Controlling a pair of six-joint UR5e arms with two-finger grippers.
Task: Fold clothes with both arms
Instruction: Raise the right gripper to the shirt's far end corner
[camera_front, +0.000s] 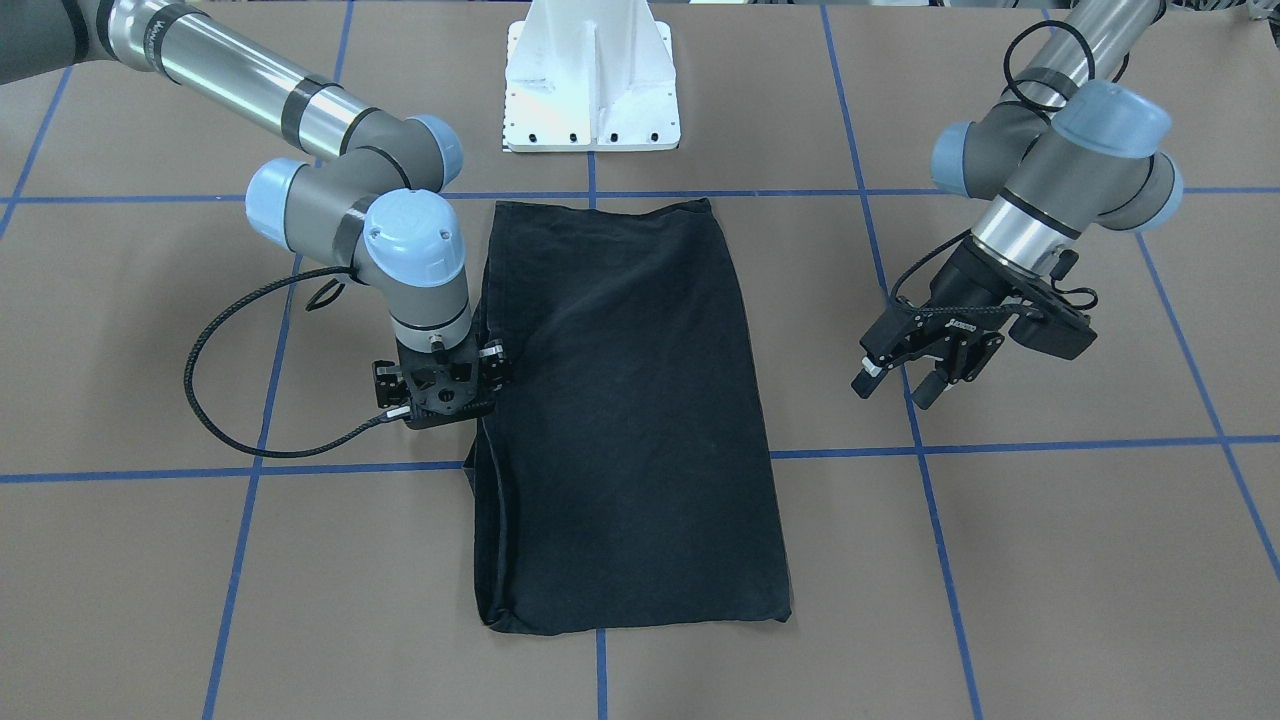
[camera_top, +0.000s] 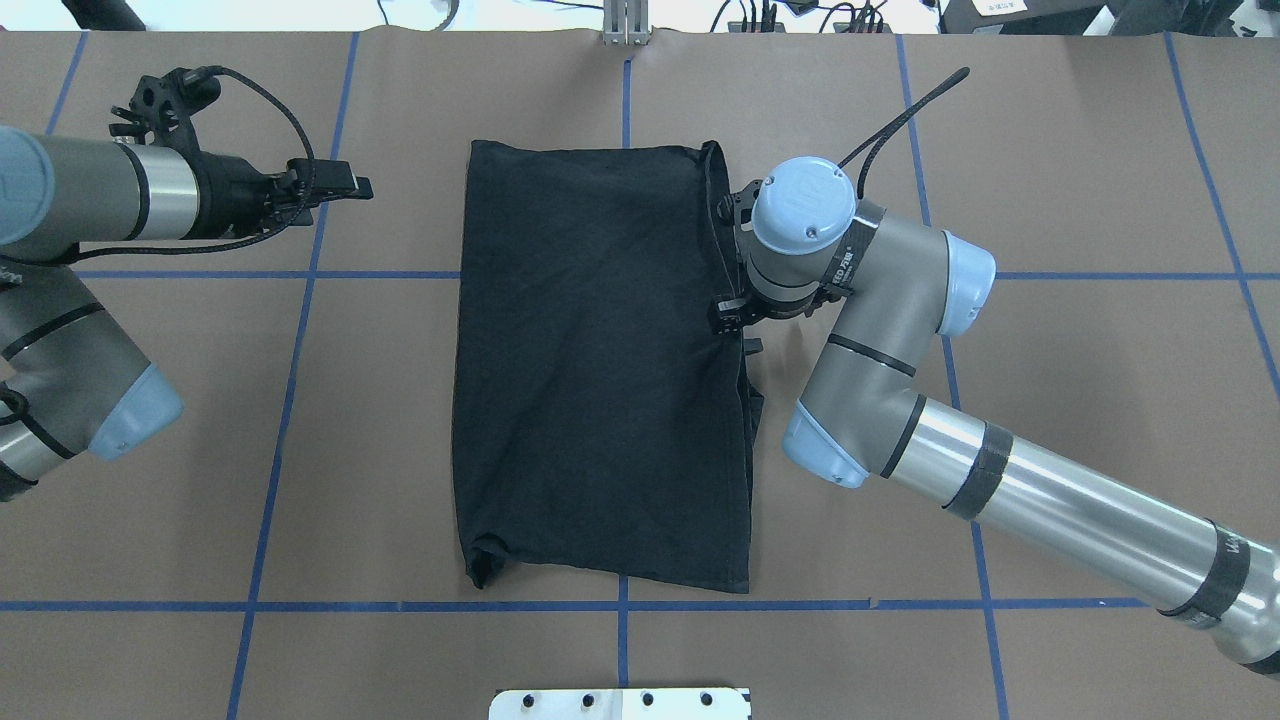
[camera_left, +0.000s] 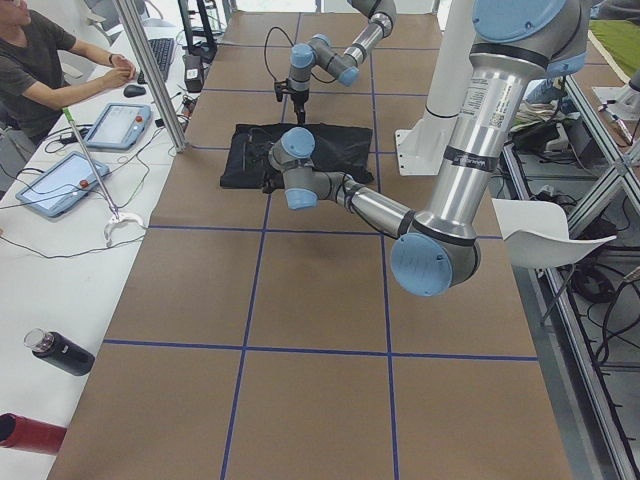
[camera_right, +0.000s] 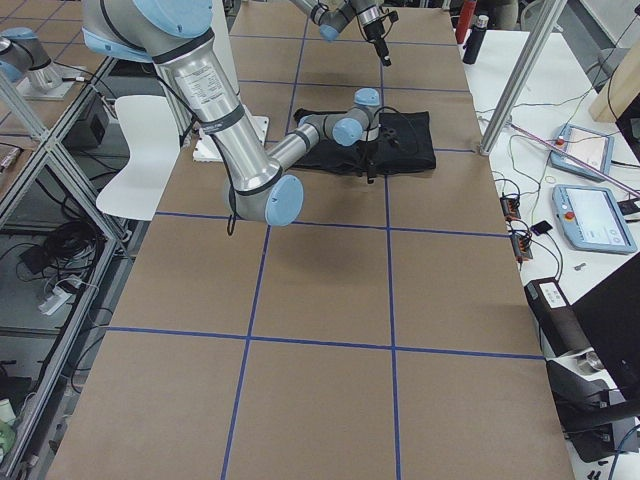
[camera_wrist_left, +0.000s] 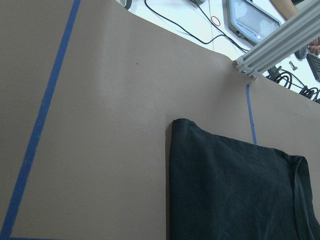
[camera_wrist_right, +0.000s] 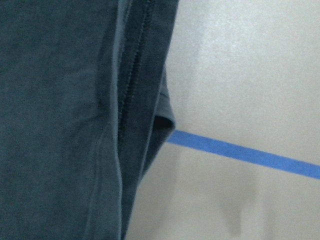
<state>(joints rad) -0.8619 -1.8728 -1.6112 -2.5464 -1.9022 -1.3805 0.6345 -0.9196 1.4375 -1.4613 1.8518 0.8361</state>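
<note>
White pedestal (camera_front: 590, 100), blue tape (camera_front: 100, 475), black bottle (camera_left: 62, 353)

left claw (camera_front: 893, 390): tilted, aloft, jaws apparently apart | right claw (camera_front: 441, 397): pointing straight down, jaws hidden

Bright, even overhead light on the table (camera_top: 1050, 400), soft short shadows; the right wrist view (very close) renders the shirt (camera_wrist_right: 60, 120) blurry.

White lettering on the right arm (camera_front: 230, 80) cannot be read
</note>
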